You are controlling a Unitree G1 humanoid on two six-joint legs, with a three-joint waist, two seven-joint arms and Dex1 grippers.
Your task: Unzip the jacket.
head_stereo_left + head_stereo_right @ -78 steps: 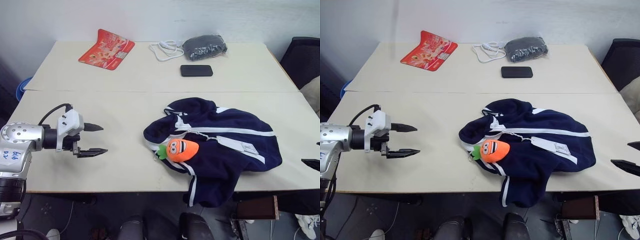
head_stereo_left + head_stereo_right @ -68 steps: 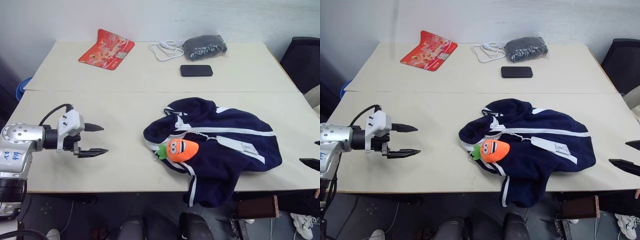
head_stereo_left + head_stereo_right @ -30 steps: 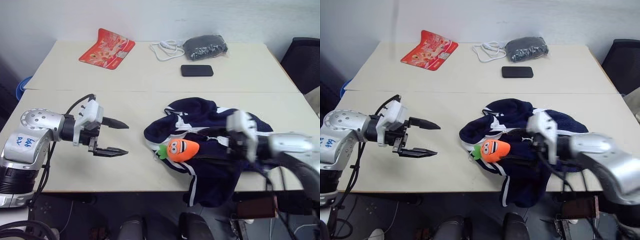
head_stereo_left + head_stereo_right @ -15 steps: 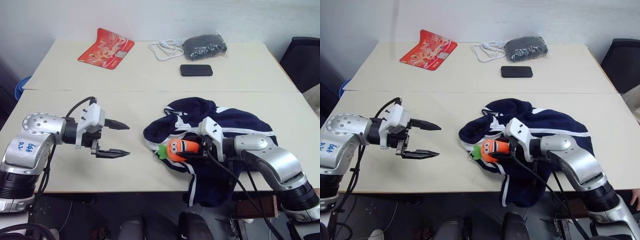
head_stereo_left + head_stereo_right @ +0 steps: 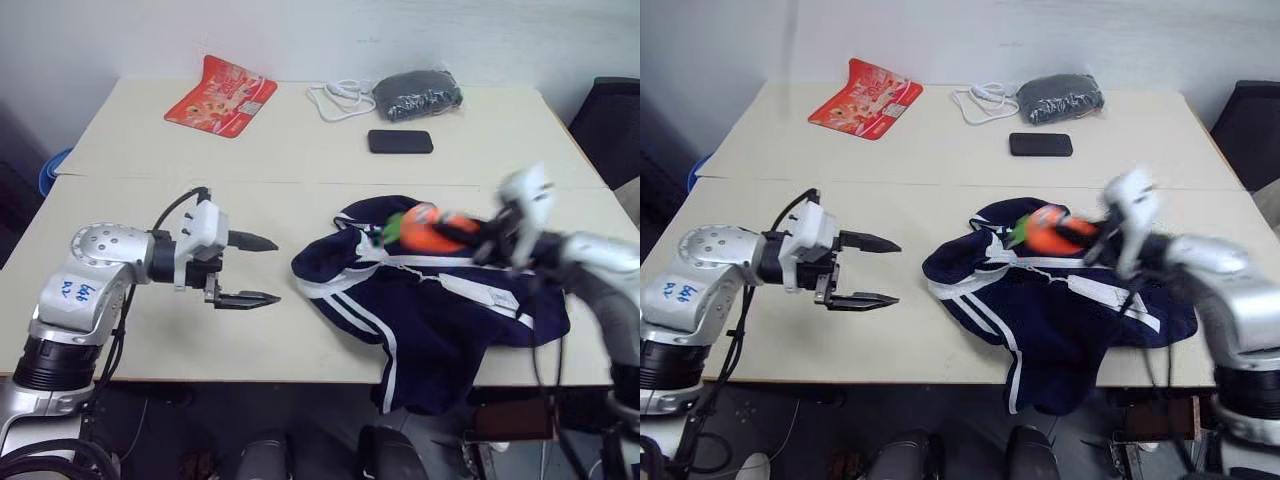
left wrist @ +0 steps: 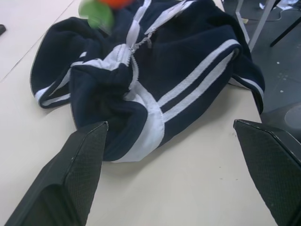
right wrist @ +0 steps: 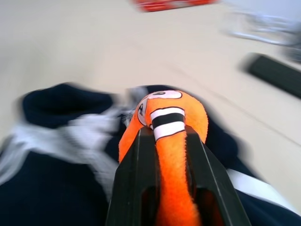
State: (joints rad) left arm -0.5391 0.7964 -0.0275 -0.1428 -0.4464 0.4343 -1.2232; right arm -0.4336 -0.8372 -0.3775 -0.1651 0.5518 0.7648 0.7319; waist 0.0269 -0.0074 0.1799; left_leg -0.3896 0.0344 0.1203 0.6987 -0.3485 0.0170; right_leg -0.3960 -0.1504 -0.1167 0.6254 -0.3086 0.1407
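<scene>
Left wrist view | jacket [image 6: 155, 80] between, beyond open left gripper [image 6: 171, 174] fingers [image 6: 77, 160]

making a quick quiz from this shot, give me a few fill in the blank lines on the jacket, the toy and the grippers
1. The right gripper is shut on the orange ____ toy.
2. The left gripper is ____, beside the jacket and apart from it.
3. The toy is held ____ the jacket.
4. The black phone lies on the ____.

Missing words: carrot; open; above; table
</scene>
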